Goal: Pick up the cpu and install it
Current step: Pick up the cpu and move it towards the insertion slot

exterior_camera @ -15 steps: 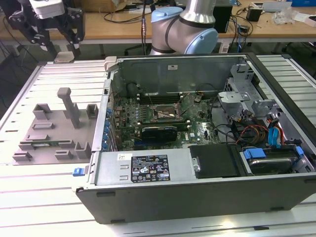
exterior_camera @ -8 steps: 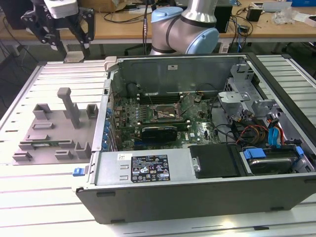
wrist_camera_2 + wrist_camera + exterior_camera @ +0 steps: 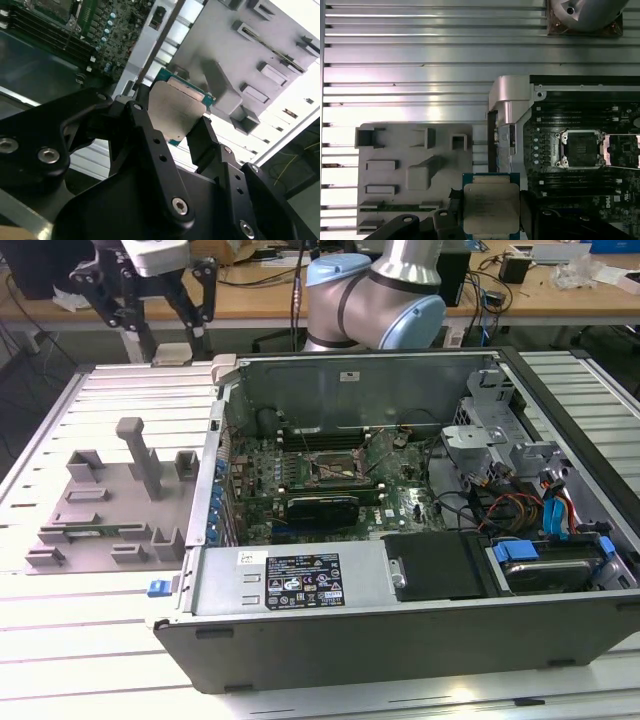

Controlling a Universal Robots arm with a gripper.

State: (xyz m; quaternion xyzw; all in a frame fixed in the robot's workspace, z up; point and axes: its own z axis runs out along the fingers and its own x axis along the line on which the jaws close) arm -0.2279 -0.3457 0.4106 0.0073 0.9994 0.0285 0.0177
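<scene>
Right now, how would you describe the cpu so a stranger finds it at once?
Start at the open dark computer case, then the grey plastic tray beside it. The black tool near them grips the cpu: a small flat square chip with a silver metal top, unlike the dark socket frame.

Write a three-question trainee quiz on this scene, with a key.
1. True or false: the gripper is shut on the cpu.
2. The motherboard socket is: A) empty, B) filled with a chip, C) under a cooler.
3. Fill in: in the exterior view, the gray parts tray lies on the computer case's ____ side.
Key: 1 true; 2 A; 3 the exterior view's left.
</scene>
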